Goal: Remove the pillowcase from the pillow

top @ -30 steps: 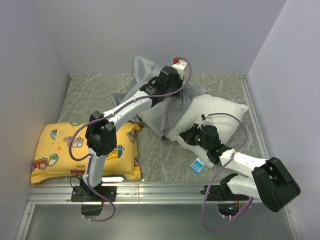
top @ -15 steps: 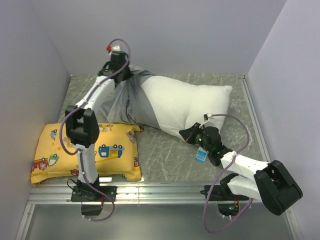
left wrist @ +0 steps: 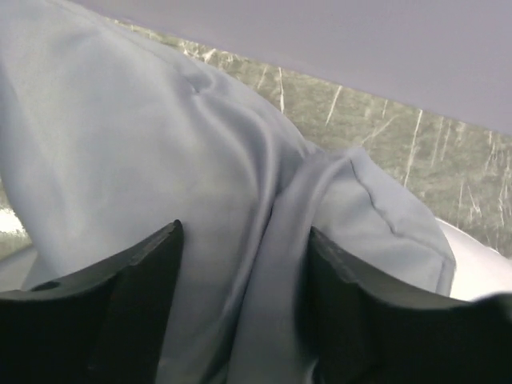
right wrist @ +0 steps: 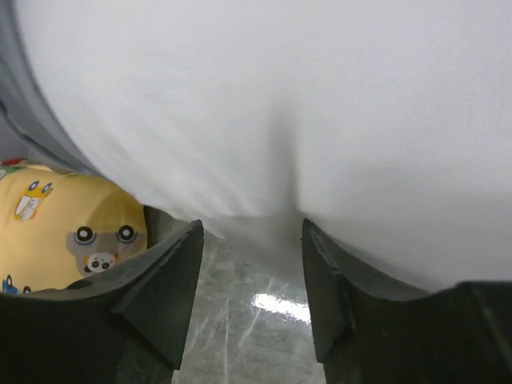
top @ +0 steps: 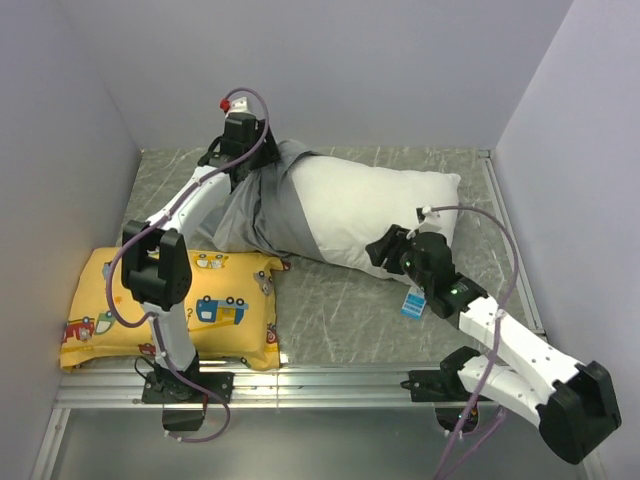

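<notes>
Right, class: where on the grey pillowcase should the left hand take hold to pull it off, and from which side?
Pinch the raised fold at the bunched left end of the pillowcase, coming from above; the pillow sticks out rightwards.

The pillowcase (top: 255, 205) is plain grey cloth, matt and soft, gathered into smooth folds with a stitched seam. The pillow (top: 370, 205) is white cloth, matt and almost unwrinkled. A yellow printed pillow (top: 170, 305) is matt cloth too. The table (top: 330, 310) has a grey marbled surface, smooth, with a slight gloss that catches the light. The left fingers (left wrist: 136, 304) and right fingers (right wrist: 160, 304) are black plastic, matt and faintly grainy. A rail (top: 330, 385) along the near edge is brushed metal.
</notes>
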Robot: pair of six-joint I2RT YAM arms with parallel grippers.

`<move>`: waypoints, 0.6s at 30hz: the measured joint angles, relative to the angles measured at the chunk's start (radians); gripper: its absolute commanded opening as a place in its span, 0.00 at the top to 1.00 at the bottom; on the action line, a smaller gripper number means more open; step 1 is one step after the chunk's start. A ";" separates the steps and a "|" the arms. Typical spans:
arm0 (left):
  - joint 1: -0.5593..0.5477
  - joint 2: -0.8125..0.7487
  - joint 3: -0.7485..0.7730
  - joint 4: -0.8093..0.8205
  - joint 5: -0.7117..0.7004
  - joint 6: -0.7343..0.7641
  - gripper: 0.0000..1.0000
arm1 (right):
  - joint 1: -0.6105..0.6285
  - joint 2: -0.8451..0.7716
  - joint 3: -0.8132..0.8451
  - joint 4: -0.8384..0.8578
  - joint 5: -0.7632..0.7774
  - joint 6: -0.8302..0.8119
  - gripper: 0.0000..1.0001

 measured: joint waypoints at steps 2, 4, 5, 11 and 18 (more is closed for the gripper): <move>-0.014 -0.016 -0.018 0.006 -0.012 0.014 0.22 | 0.018 -0.030 0.047 -0.050 0.032 -0.037 0.30; -0.029 -0.031 -0.024 0.011 -0.028 0.025 0.18 | 0.060 -0.052 0.092 -0.089 0.074 -0.082 0.27; -0.038 -0.041 -0.028 0.014 -0.036 0.034 0.17 | 0.095 -0.056 0.112 -0.106 0.100 -0.105 0.26; -0.087 -0.169 -0.113 0.008 -0.121 0.040 0.16 | 0.318 0.035 0.163 -0.161 0.262 -0.197 0.21; -0.167 -0.437 -0.377 0.030 -0.220 -0.004 0.17 | 0.408 0.337 0.203 -0.195 0.463 -0.236 0.18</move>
